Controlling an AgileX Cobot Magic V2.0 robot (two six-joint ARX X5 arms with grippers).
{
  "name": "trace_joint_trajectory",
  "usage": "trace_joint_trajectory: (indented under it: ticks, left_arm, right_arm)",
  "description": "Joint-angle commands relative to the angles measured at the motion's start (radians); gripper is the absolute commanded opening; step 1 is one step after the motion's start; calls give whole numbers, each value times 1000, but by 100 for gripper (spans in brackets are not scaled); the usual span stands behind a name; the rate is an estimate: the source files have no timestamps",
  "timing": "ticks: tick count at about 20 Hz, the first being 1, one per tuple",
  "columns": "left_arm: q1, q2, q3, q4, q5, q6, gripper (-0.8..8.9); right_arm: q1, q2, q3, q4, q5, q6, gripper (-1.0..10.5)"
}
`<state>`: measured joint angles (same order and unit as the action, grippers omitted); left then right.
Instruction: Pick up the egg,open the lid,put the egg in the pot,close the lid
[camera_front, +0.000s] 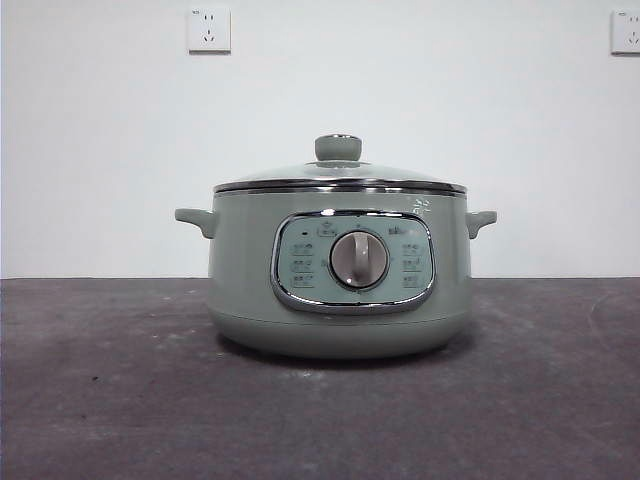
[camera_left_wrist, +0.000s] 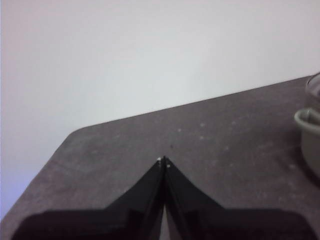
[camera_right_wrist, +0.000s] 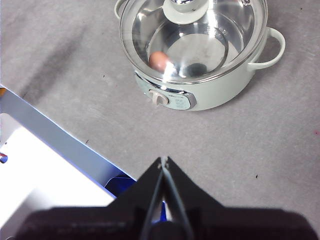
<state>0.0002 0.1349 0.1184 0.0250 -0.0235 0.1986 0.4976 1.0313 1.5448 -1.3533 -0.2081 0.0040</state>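
Note:
The sage-green pot (camera_front: 340, 275) stands in the middle of the dark table with its control panel and dial facing the front camera. The lid (camera_front: 340, 178) sits closed on it, its green knob (camera_front: 338, 148) upright. In the right wrist view the brown egg (camera_right_wrist: 159, 60) lies inside the pot (camera_right_wrist: 215, 90), seen through the glass lid (camera_right_wrist: 200, 35). My right gripper (camera_right_wrist: 163, 160) is shut and empty, high above the table and apart from the pot. My left gripper (camera_left_wrist: 163, 161) is shut and empty, off to the pot's side; only part of the pot shows there.
Two wall sockets (camera_front: 208, 30) hang on the white wall behind. In the right wrist view a white and blue surface (camera_right_wrist: 45, 150) lies beyond the table edge. The left wrist view shows the table's rounded corner (camera_left_wrist: 75, 135).

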Motion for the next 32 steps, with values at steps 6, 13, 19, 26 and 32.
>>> trace_joint_trajectory:
  ticks: [6, 13, 19, 26, 32]
  left_arm:
    - [15, -133, -114, -61, -2, 4, -3]
    - [14, -132, -114, -209, 23, -83, -3]
    - [14, -132, -114, -209, 24, -83, -3]
    - [14, -132, -114, -209, 24, -83, -3]
    - [14, -132, -114, -209, 25, -83, -3]
  right_arm:
    - [1, -2, -1, -13, 2, 5, 1]
    - [1, -2, -1, -13, 2, 5, 1]
    - [1, -2, -1, -13, 2, 5, 1]
    - [-23, -16, -1, 26, 6, -58, 1]
    - [-309, -278, -172, 454, -201, -69, 1]
